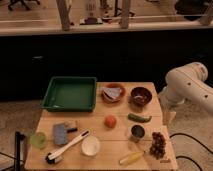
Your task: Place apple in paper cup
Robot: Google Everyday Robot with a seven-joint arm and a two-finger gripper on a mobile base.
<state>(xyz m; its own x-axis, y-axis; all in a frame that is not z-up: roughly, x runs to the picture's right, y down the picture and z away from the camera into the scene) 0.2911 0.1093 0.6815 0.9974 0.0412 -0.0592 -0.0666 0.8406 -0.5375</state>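
The apple (110,121), small, round and orange-red, sits on the wooden table (120,150) near its middle. The white paper cup (90,145) stands upright in front of it and a little to the left, near the table's front edge, with nothing inside. My white arm (187,85) reaches in from the right. The gripper (169,116) hangs down just off the table's right edge, well to the right of the apple and apart from it.
A green tray (70,93), an orange bowl (113,93) and a dark red bowl (140,96) stand at the back. A green vegetable (139,118), grey metal cup (137,132), grapes (158,144) and yellow item (131,158) lie right. A brush (67,147), grey block (61,133) and pale green cup (38,140) lie left.
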